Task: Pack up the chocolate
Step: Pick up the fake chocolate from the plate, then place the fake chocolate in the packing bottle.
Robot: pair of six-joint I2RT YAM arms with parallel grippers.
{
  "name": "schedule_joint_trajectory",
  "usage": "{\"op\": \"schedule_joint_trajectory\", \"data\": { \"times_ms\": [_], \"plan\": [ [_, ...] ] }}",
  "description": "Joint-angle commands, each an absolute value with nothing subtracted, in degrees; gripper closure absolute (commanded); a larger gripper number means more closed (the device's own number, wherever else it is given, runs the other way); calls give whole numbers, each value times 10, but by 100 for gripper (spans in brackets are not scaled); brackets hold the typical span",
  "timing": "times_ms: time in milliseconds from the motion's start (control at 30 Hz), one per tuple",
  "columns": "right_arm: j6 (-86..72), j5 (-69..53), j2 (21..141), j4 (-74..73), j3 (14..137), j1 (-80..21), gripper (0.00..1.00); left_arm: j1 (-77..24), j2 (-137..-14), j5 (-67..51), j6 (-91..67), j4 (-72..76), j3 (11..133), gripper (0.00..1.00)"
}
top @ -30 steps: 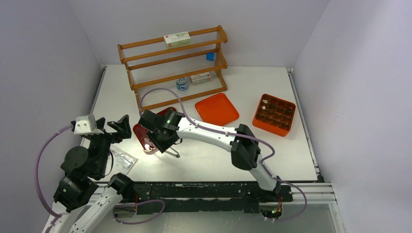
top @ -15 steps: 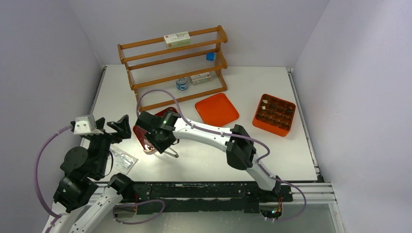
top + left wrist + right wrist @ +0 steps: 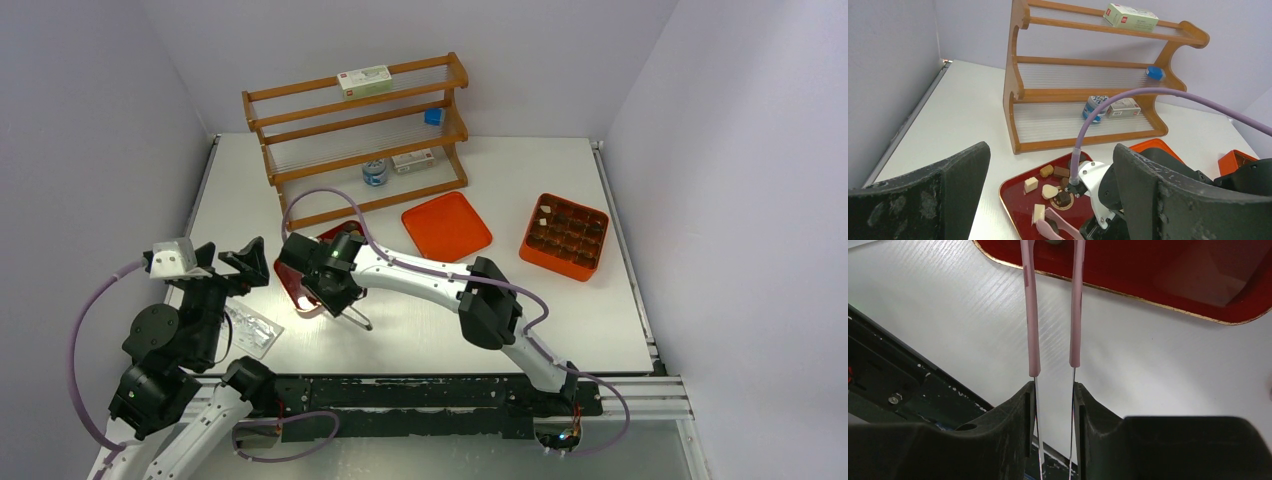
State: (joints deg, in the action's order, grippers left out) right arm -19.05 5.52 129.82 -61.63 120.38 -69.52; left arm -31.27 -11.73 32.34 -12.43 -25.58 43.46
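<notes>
Several chocolate pieces (image 3: 1049, 191), cream, tan and dark brown, lie on the dark red tray (image 3: 1018, 205). My right gripper (image 3: 1054, 390) is shut on the metal handles of the pink tongs (image 3: 1032, 315). The tongs' tips (image 3: 1058, 227) reach over the tray's near part and straddle a dark piece (image 3: 1051, 225). In the top view the right gripper (image 3: 335, 295) hangs over the tray's (image 3: 288, 280) near edge. The orange compartment box (image 3: 565, 236) at the right holds several chocolates. My left gripper (image 3: 215, 262) stands open and holds nothing, raised left of the tray.
A wooden rack (image 3: 355, 130) with small boxes and a bottle stands at the back. The orange lid (image 3: 446, 224) lies between tray and box. A clear plastic wrapper (image 3: 250, 328) lies near the left arm. The right arm's purple cable (image 3: 1128, 97) arches over the tray.
My right gripper has squeezed the tongs narrower. The left arm has stayed still.
</notes>
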Motion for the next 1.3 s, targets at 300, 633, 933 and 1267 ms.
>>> {"op": "schedule_joint_trajectory", "data": {
  "times_ms": [300, 633, 933, 1267],
  "plan": [
    [-206, 94, 1234, -599, 1166, -695, 71, -310, -111, 322, -121, -248, 441, 2],
    [-222, 113, 1161, -581, 1103, -656, 73, -310, -126, 296, -116, -241, 437, 2],
    [-242, 133, 1066, -567, 1024, -574, 73, -310, -127, 270, -112, -228, 429, 2],
    [-255, 145, 982, -564, 937, -476, 73, -311, -136, 229, -103, -207, 410, 2]
  ]
}}
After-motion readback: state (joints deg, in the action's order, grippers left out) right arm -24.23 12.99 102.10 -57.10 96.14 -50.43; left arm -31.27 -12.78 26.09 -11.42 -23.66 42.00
